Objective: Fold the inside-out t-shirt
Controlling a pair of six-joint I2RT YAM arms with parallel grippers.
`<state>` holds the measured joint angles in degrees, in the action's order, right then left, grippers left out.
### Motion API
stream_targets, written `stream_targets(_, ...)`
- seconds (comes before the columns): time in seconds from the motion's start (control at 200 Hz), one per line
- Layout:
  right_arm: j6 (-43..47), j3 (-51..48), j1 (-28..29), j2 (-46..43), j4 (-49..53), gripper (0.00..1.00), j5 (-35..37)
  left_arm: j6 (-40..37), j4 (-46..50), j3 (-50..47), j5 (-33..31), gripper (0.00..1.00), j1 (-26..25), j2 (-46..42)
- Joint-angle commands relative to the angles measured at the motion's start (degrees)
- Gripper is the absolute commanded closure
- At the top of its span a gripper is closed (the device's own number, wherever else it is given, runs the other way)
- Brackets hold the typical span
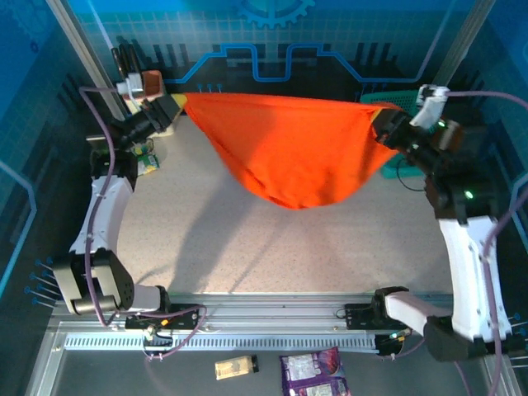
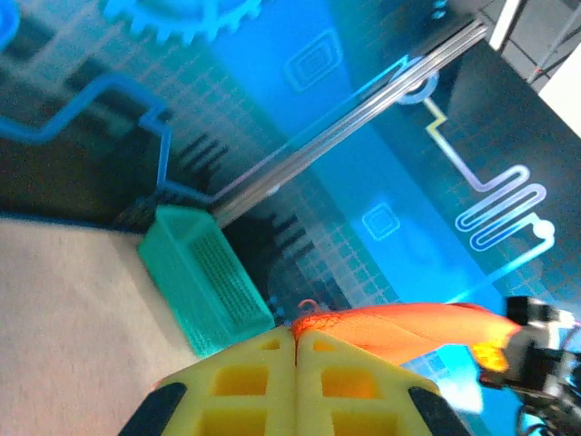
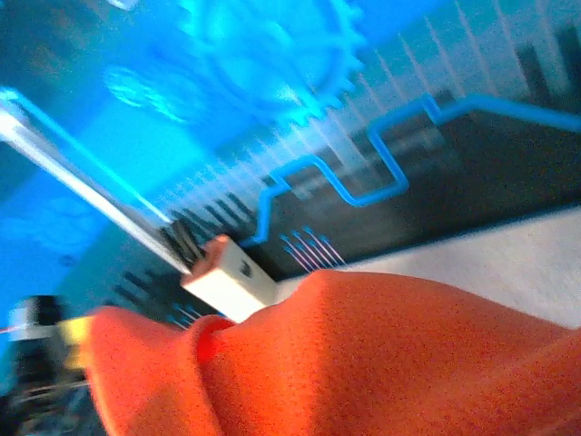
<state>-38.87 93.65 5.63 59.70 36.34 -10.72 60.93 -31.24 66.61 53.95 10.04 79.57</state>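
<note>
Aloft, t-shirt (image 1: 289, 153) sags, perhaps touching table (image 1: 247, 256).

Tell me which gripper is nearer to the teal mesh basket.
Right. The right gripper, shut on the t-shirt, is beside the teal basket; the left gripper holds the other end, far to its left.

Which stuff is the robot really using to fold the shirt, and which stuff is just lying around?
For the job: orange t-shirt, left end effector, right end effector, both shut on the shirt's corners.
Just lying about: teal basket, purple packet, tan packet.
</note>
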Motion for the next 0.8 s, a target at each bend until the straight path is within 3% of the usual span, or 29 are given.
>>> stream_targets(0.0,-2.36,-2.70,-1.01,0.73,-1.51,1.00,-1.89,1.89,-3.16,0.97,-2.56,1.00,1.10,-0.66)
stream_targets(0.095,-6.57,-7.20,-0.97,4.62,-4.34,1.00,-11.37,5.63,-6.94,5.33,-1.56,1.00,1.45,-0.21)
stream_targets(0.205,-7.01,-9.16,-0.99,7.41,-2.75,1.00,-13.76,7.27,-8.22,10.18,-1.00,1.00,1.73,0.06)
stream_targets(0.43,-3.37,-8.08,-0.96,6.39,0.67,1.00,-9.30,-18.16,29.50,11.25,-7.79,1.00,1.73,-0.73)
stream_targets(0.58,-2.40,-9.12,1.58,7.48,1.73,1.00,-11.33,-23.38,35.65,6.16,-11.07,1.00,1.73,-0.22)
stream_targets(0.795,-2.02,-17.30,14.66,10.16,3.26,1.00,-10.90,-28.58,41.44,0.40,-12.40,1.00,1.73,1.91)
